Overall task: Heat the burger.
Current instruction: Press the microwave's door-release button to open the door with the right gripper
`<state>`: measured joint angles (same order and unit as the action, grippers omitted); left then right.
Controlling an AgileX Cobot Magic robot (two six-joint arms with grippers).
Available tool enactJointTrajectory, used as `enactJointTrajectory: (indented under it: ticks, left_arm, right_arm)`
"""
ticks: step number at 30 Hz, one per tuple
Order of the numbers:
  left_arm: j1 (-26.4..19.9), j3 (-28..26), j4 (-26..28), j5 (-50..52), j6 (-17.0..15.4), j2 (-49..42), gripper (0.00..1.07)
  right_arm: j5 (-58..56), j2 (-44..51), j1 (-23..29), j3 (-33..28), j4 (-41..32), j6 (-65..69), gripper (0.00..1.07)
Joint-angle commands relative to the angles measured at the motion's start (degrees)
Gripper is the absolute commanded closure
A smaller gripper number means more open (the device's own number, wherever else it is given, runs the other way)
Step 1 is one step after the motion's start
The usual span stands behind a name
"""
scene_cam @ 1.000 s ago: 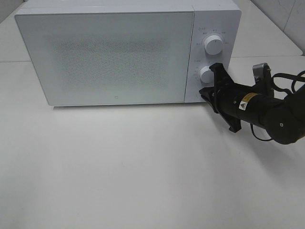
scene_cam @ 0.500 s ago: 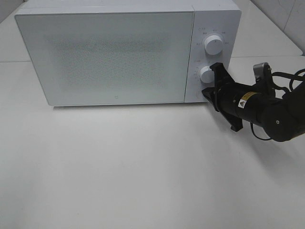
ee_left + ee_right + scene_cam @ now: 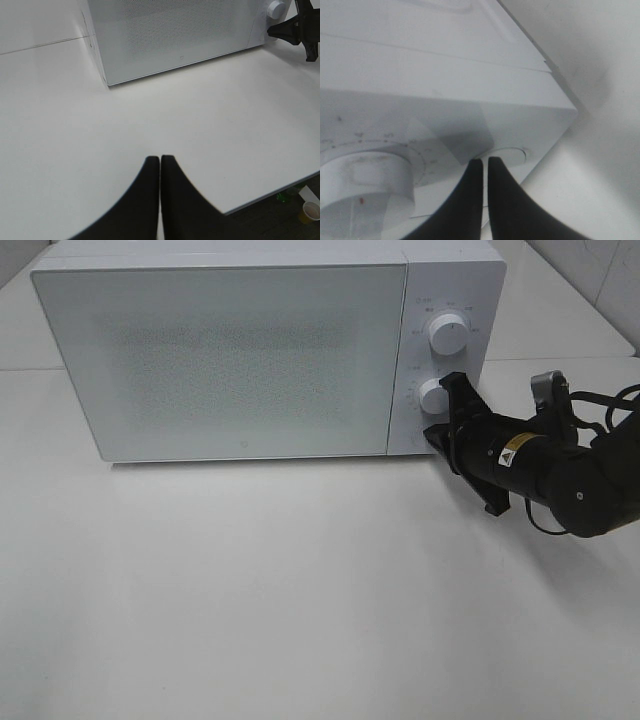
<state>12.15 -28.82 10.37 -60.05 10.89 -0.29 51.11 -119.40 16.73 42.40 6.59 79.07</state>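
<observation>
The burger is hidden; no view shows it. The white microwave [image 3: 230, 360] stands at the back of the table with its door closed. My right gripper [image 3: 431, 433] is shut, its tips against the bottom of the control panel, just below the lower knob [image 3: 433, 397]. In the right wrist view the shut fingertips [image 3: 482, 163] sit at the edge of a round button [image 3: 510, 154], with the lower knob [image 3: 365, 185] beside them. My left gripper [image 3: 160, 160] is shut on nothing, high over the bare table in front of the microwave [image 3: 175, 30].
An upper knob [image 3: 447, 335] sits above the lower one. The white table [image 3: 300, 590] spreads in front of the microwave. Its near edge shows in the left wrist view, with a paper cup [image 3: 310, 212] on the floor beyond.
The right gripper has edged slightly closer to the control panel. The microwave door stays closed and the left arm has not moved.
</observation>
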Motion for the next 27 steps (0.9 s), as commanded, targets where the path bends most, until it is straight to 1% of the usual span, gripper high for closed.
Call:
enactJointTrajectory:
  ticks: [1,5,8,14,19,27]
  left_arm:
    - [0.0,0.2,0.4,0.6,-0.2,-1.0,1.06]
    - [0.0,0.2,0.4,0.6,-0.2,-1.0,1.06]
    - [0.0,0.2,0.4,0.6,-0.2,-1.0,1.06]
    - [0.0,0.2,0.4,0.6,-0.2,-1.0,1.06]
    - [0.0,0.2,0.4,0.6,-0.2,-1.0,1.06]
    - [0.0,0.2,0.4,0.6,-0.2,-1.0,1.06]
  right_arm:
    - [1.8,0.1,-0.1,2.5,0.9,-0.6,1.07]
    - [-2.4,0.1,-0.1,4.1,0.6,-0.5,1.07]
    - [-2.5,0.1,-0.1,4.1,-0.5,-0.7,1.07]
    - [-0.6,0.1,-0.1,4.6,-0.6,-0.7,1.07]
    - [-1.6,0.1,-0.1,7.6,-0.2,-0.6,1.07]
    - [-4.1,0.1,-0.1,10.2,-0.5,-0.6,1.07]
